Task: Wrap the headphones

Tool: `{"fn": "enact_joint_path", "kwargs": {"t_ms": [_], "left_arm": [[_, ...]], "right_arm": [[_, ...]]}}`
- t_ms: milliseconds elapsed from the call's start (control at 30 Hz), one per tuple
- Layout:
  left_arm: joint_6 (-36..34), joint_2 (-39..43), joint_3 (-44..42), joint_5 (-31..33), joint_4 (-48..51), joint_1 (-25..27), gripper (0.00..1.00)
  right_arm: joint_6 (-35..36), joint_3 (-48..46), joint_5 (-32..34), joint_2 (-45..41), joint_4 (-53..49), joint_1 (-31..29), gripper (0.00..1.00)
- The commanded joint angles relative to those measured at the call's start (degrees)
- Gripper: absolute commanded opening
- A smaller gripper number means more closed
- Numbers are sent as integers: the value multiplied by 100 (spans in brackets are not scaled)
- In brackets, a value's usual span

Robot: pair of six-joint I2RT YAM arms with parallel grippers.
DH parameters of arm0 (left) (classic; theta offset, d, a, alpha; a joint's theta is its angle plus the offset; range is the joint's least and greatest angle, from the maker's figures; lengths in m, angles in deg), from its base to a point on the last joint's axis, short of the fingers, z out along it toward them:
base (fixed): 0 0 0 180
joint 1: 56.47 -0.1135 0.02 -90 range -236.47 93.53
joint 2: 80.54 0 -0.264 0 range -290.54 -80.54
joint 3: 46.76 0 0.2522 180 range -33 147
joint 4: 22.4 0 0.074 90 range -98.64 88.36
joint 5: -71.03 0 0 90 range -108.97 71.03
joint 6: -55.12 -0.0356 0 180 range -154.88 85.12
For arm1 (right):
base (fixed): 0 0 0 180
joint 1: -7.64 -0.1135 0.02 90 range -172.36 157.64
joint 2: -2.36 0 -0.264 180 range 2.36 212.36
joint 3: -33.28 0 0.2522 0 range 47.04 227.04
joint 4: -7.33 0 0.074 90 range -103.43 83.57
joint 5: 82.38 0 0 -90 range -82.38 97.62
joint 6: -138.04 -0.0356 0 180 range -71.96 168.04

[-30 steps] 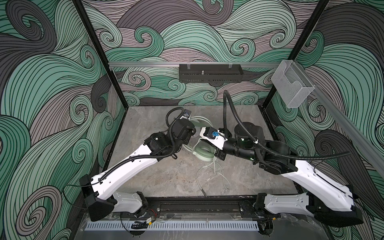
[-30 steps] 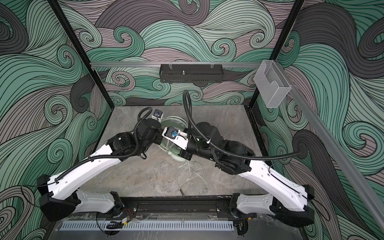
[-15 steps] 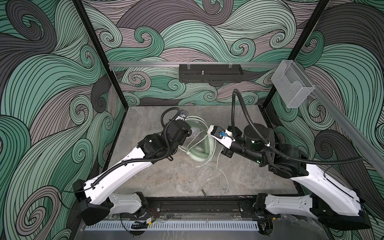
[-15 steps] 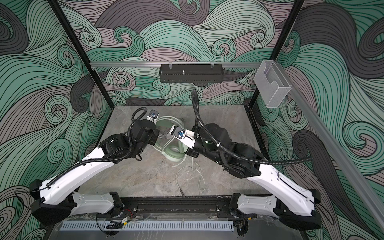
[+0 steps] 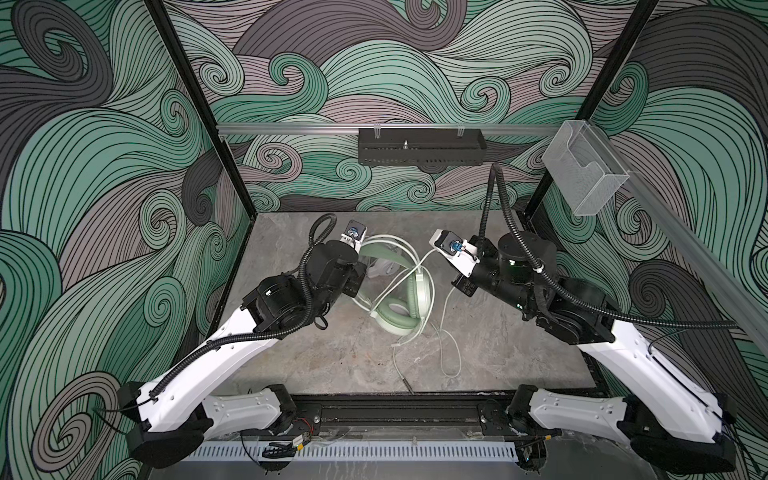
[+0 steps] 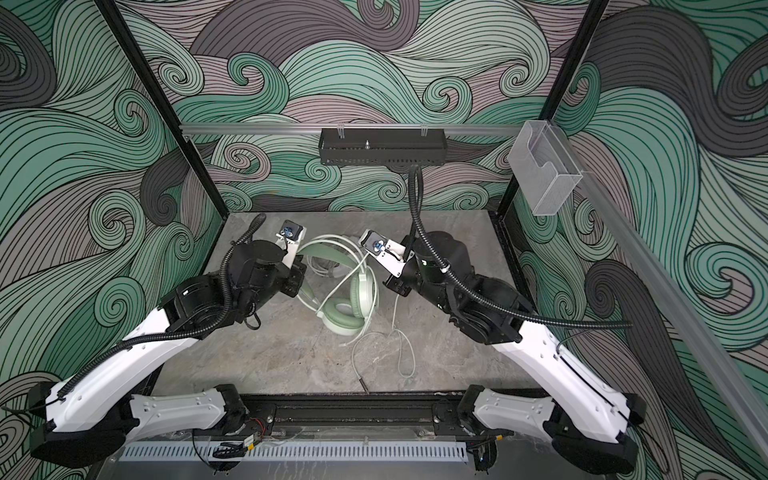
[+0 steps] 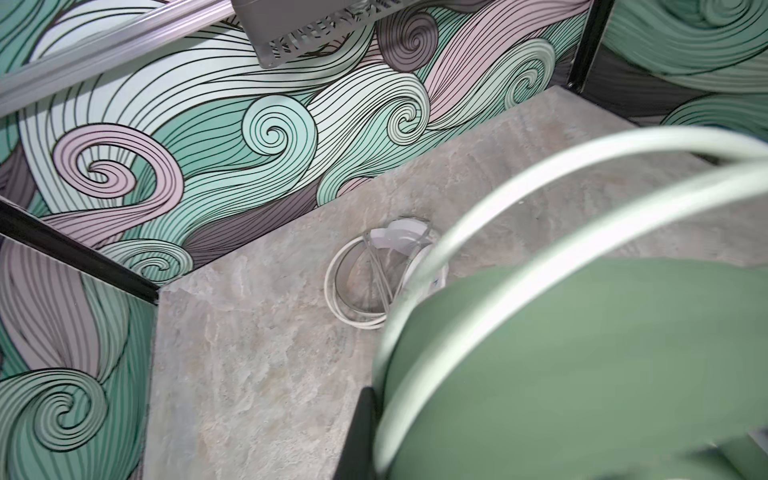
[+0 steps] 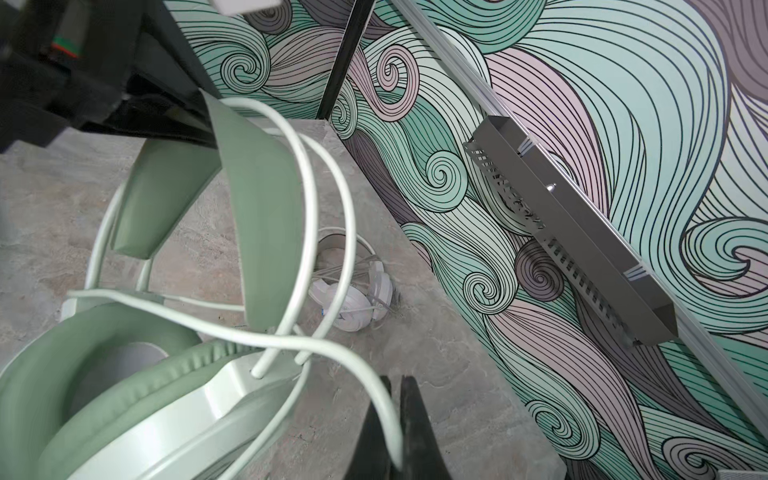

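Mint-green headset (image 5: 386, 322), white headset (image 8: 345, 307), swirl-patterned walls (image 5: 374, 62)

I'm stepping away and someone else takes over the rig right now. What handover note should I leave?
Grippers: left gripper shut on the mint headset at its headband; right gripper shut on its cable.
Things: white headset lies at the back of the table; mint headset mid-table.
Done: white headset's lead looks coiled on it.
Left: most of the mint cable lies loose toward the front; it needs winding around the headset.
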Motion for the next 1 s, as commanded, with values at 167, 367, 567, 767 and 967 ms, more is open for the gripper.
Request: {"fn": "enact_joint_path", "kwargs": {"t_ms": [167,367,567,767,967], "left_arm": [[988,198,651,-738,-585,4,0],[1223,138,959,-1036,-799,6,0],[1353,27,1216,-1398,-1002,2,0],[1501,-56,1363,-1717,-1186,5,0],[1799,-52,1441,-1959,-1621,9,0]], "right_arm": [[-674,-390,-525,-277,717,414,0],[-1195,-799,-928,-511,1132,918,5],[-1667,-1157,-1467,-648,1606,1349,17],[-1989,-1567,-2053,-721,2327,1593,28],[-2652,-2186,-2553,-823,3159,1841,30]]}}
